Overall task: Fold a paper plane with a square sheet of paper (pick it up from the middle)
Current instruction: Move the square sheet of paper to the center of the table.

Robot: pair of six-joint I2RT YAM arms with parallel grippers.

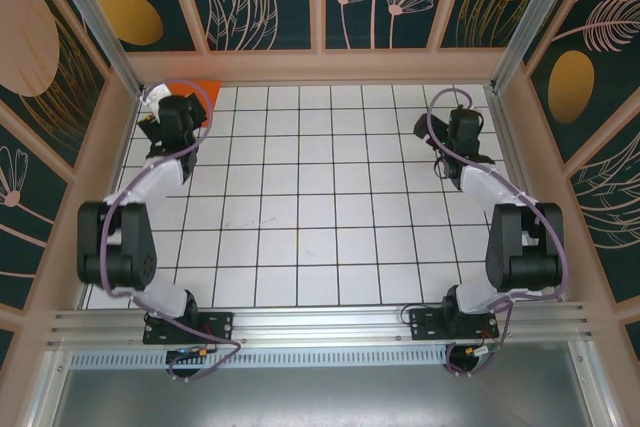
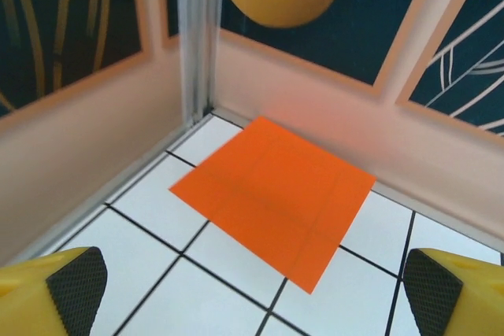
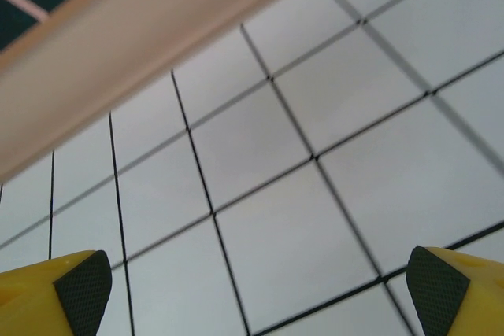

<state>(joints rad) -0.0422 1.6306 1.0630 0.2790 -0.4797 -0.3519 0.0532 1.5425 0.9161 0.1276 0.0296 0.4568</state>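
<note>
An orange sheet (image 2: 276, 198) lay flat in the bench's (image 1: 330, 217) far left corner. The left end effector (image 2: 253, 285) hung near the sheet, jaws wide apart, probably to reach its middle. The right end effector (image 3: 256, 285), also apart, hung far from the sheet.

The paper (image 2: 276, 198) is a plain bright orange square, unfolded and lying flat on the white tiles (image 2: 150, 212) just beside the foot of the corner post (image 2: 195, 45). Its edges run roughly along the tile lines, so one edge lies along the base of the wall (image 2: 331, 100) right of the post, while the opposite edge faces away. Faint darker lines cross its surface, perhaps old creases or the tile lines showing through.
</note>
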